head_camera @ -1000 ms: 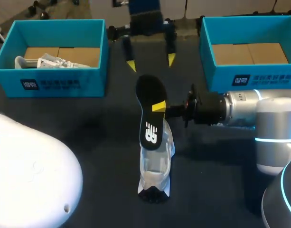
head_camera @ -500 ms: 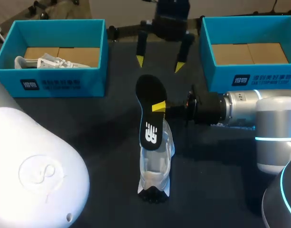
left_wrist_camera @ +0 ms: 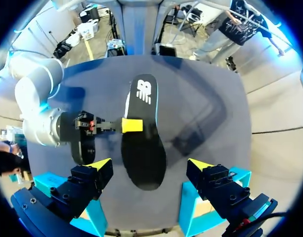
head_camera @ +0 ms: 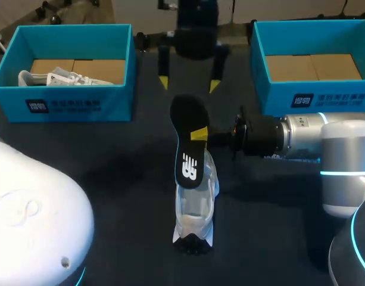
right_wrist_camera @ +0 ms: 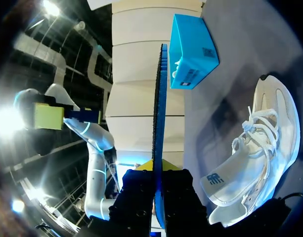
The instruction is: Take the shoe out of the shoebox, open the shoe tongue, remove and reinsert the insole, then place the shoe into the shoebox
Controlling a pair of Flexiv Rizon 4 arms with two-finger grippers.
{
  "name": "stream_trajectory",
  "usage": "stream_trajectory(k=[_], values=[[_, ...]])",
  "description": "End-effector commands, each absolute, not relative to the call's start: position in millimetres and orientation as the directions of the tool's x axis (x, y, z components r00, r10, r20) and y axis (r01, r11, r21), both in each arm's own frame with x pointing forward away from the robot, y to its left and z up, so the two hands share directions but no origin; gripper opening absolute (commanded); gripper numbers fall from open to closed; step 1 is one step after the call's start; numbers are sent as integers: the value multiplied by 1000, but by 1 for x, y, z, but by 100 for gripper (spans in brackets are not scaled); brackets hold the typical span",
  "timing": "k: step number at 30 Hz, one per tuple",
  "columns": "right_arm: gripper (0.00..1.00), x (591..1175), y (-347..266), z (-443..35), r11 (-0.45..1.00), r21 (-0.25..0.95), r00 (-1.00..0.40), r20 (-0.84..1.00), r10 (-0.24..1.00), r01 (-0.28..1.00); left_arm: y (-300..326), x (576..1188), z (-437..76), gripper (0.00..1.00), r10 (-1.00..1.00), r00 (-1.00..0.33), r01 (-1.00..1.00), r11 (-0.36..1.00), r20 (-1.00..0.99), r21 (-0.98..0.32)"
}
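A black insole (head_camera: 188, 140) is held flat over the white shoe (head_camera: 196, 202), which lies mid-table with its toe toward the front. My right gripper (head_camera: 199, 134) comes in from the right and is shut on the insole's middle. In the right wrist view the insole (right_wrist_camera: 158, 113) runs edge-on between the fingers of that gripper (right_wrist_camera: 157, 170), and the shoe (right_wrist_camera: 250, 158) lies beside it. My left gripper (head_camera: 189, 84) hangs open just behind the insole's far end, not touching it. In the left wrist view the insole (left_wrist_camera: 144, 133) lies ahead of the wide-open left gripper (left_wrist_camera: 150, 165).
A blue shoebox (head_camera: 15, 95) at the back left holds a second white shoe (head_camera: 57, 77). Another blue shoebox (head_camera: 262, 89) stands at the back right, close behind my right arm (head_camera: 307, 137). My left arm's white elbow (head_camera: 33, 226) fills the front left corner.
My left gripper swung right behind the insole, then came back left and slightly nearer. The left elbow shifted at the front left. The right gripper, insole and shoe stayed put.
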State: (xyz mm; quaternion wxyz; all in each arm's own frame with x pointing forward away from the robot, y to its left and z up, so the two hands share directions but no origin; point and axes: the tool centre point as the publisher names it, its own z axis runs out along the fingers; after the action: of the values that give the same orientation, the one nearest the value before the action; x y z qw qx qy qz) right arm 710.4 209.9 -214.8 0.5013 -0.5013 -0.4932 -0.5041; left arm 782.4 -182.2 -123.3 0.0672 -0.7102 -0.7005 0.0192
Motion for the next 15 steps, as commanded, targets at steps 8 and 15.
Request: stream_trajectory(k=[8, 15], values=[[0, 710, 211, -215, -12, -5, 5, 1000, -9, 1000, -143, 758, -115, 100, 687, -21, 1000, 5, -727, -24], [0, 710, 211, -215, -12, -5, 5, 1000, -9, 1000, -135, 752, -125, 100, 418, 26, 999, -36, -908, 12]])
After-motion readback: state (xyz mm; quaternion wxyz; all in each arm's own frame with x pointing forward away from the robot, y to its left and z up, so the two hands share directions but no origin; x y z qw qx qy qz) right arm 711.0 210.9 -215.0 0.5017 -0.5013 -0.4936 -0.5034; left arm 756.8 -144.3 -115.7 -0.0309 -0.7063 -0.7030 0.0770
